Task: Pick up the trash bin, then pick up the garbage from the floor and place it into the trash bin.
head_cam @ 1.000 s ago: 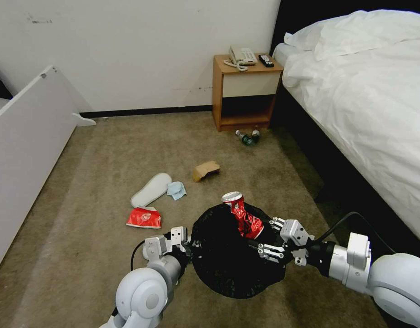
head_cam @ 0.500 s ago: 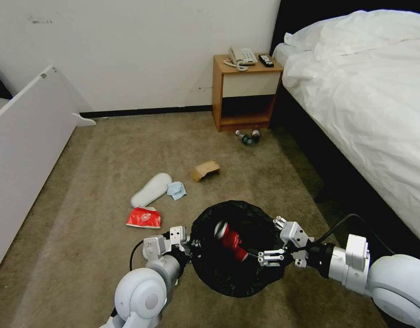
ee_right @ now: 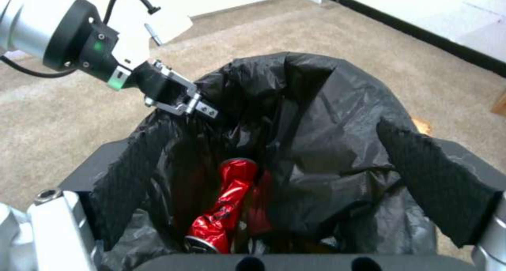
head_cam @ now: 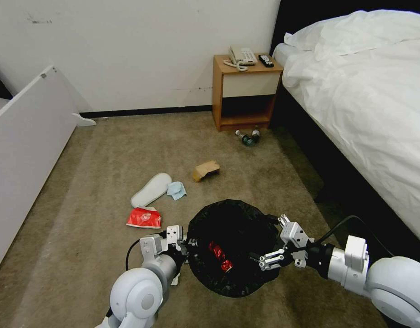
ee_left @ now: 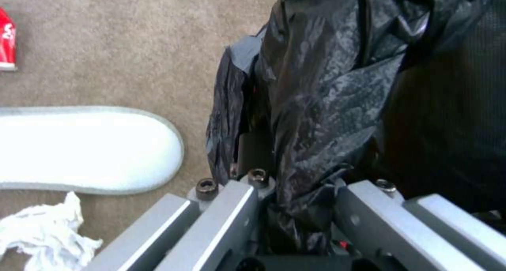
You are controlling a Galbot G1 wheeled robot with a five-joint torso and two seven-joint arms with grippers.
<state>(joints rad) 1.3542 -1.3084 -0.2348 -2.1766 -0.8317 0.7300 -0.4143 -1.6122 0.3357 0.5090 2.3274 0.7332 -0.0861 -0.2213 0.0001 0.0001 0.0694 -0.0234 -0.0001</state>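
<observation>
The trash bin (head_cam: pixel 239 278), lined with a crinkly black bag (ee_right: pixel 316 117), hangs just above the carpet in front of me. My left gripper (head_cam: pixel 183 240) is shut on its rim, with the bag bunched between the fingers (ee_left: pixel 232 215). My right gripper (head_cam: pixel 265 240) hangs open over the bin's right side, its pads (ee_right: pixel 437 176) spread wide. A crushed red can (ee_right: pixel 224 207) lies inside. On the floor are a white slipper (head_cam: pixel 150 189), light-blue cloth (head_cam: pixel 176 190), red packet (head_cam: pixel 144 217), cardboard piece (head_cam: pixel 206 170), bottles (head_cam: pixel 247 136) and tissue (ee_left: pixel 37 231).
A wooden nightstand (head_cam: pixel 246 98) with a phone and a remote stands against the far wall. The bed (head_cam: pixel 369 91) runs along the right. A white panel (head_cam: pixel 23 136) leans at the left. Open carpet lies between them.
The red can left my right gripper and dropped into the bin, where it now lies. The right gripper's fingers opened wide. The left gripper kept its hold on the rim.
</observation>
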